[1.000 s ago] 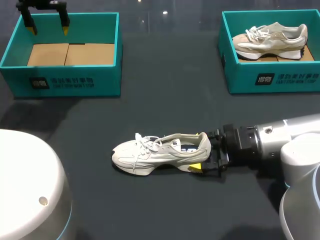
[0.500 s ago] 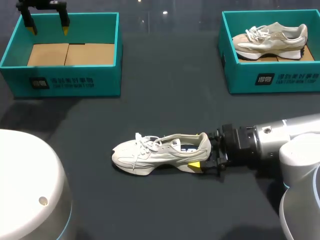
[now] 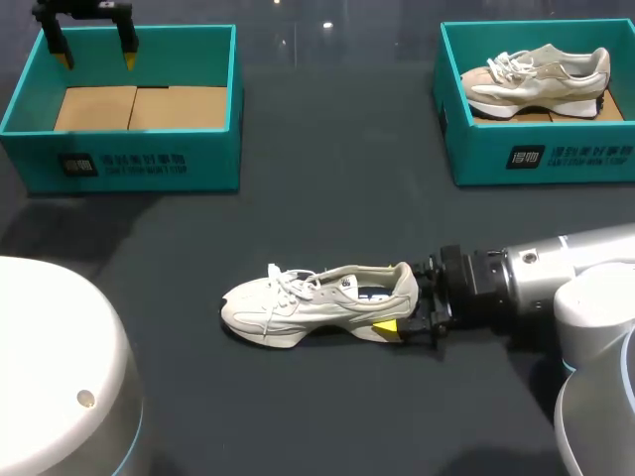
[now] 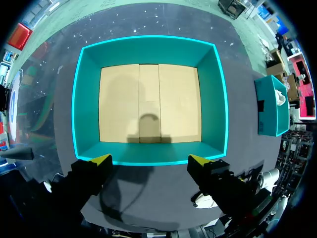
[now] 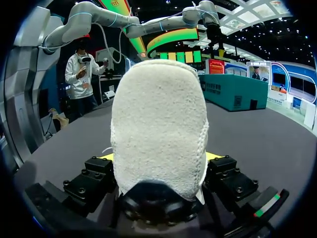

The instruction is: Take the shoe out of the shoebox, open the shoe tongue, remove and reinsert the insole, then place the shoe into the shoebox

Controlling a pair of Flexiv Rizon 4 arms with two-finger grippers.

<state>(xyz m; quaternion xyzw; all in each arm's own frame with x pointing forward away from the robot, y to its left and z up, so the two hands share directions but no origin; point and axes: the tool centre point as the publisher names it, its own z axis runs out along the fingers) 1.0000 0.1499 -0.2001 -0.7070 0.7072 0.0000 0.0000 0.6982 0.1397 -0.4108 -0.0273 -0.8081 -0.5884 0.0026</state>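
The white shoe (image 3: pixel 317 302) rests on the table (image 3: pixel 337 188), outside both boxes, with its toe toward the robot's left. The right gripper (image 3: pixel 399 299) grips its heel from both sides. In the right wrist view the heel hides only part of both fingertips. The left gripper (image 4: pixel 149 159) hangs wide open and empty over the left shoebox (image 4: pixel 86 104).

right gripper (image 3: pixel 401 300) far fingertip hidden behind shoe (image 3: pixel 317 302)

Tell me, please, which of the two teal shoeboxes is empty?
The left shoebox, below the left gripper: only its bare cardboard floor shows. The right shoebox holds a beige shoe.
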